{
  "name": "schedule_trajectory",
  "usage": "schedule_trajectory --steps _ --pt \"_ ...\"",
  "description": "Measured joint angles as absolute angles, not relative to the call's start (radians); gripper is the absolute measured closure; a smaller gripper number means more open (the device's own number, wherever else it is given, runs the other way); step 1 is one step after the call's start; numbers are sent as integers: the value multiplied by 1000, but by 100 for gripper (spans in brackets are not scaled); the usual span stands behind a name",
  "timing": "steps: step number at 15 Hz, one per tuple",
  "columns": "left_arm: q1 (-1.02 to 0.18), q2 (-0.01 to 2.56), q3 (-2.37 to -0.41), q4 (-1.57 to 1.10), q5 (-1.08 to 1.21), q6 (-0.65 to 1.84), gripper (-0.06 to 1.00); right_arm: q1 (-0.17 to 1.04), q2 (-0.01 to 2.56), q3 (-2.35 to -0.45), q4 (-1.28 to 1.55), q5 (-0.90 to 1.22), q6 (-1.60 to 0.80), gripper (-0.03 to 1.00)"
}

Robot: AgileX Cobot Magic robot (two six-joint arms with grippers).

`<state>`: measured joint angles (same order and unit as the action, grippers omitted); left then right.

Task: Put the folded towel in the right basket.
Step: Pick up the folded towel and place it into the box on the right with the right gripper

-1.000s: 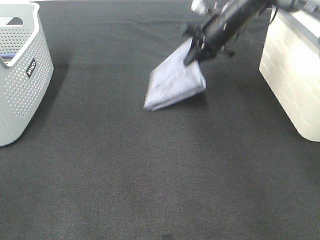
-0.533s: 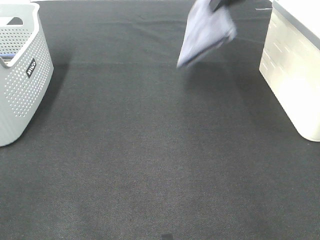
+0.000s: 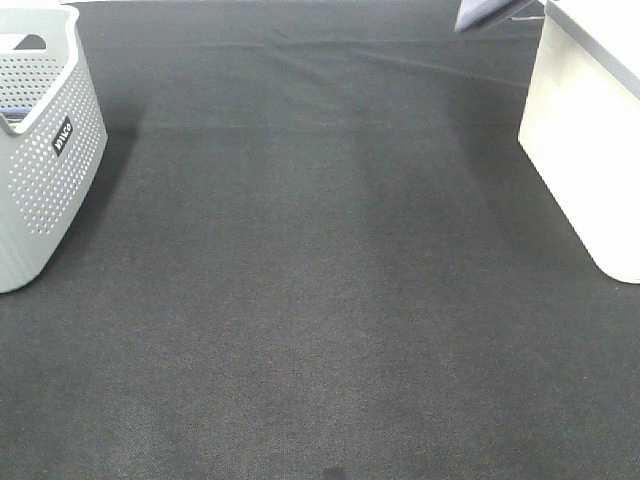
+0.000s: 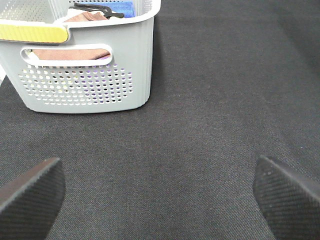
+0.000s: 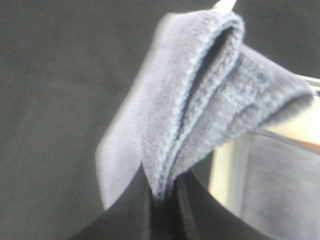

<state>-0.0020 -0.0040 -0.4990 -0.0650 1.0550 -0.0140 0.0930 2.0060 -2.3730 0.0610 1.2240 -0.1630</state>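
Note:
The folded towel is pale lilac-blue. Only its lowest corner (image 3: 480,14) shows at the top edge of the exterior high view, just left of the right basket (image 3: 585,140), a cream bin at the right edge. In the right wrist view my right gripper (image 5: 162,200) is shut on the towel (image 5: 200,100), which hangs folded and lifted off the cloth, with the right basket's rim (image 5: 280,132) beside it. My left gripper (image 4: 155,192) is open and empty over the black cloth; its two dark fingertips (image 4: 30,192) show wide apart.
A grey perforated basket (image 3: 45,150) stands at the left edge; the left wrist view shows its rim (image 4: 145,15) with folded cloths (image 4: 70,52) inside. The black table cloth (image 3: 320,280) spreads between the two baskets.
My right gripper has lifted the towel off the cloth and carried it up and to the right, towards the right basket, almost out of the exterior view. The left arm has not moved.

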Motion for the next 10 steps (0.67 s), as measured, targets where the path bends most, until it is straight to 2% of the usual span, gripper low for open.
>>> schedule_trajectory --steps 2,4,5,6,10 --pt "-2 -4 -499 -65 1055 -14 -2 -5 1989 -2373 87 1224 -161 90" --pt "-2 -4 -499 -65 1055 -14 -2 -53 1986 -2373 104 1224 -158 90" --pt "-2 -4 -499 -65 1055 -14 -2 -156 1980 -2346 157 1223 -157 90" --pt "-2 -4 -499 -65 1055 -14 -2 -206 1978 -2314 179 1223 -157 90" --pt "-2 -4 -499 -65 1055 -14 -2 -299 1979 -2184 222 1223 -157 90"
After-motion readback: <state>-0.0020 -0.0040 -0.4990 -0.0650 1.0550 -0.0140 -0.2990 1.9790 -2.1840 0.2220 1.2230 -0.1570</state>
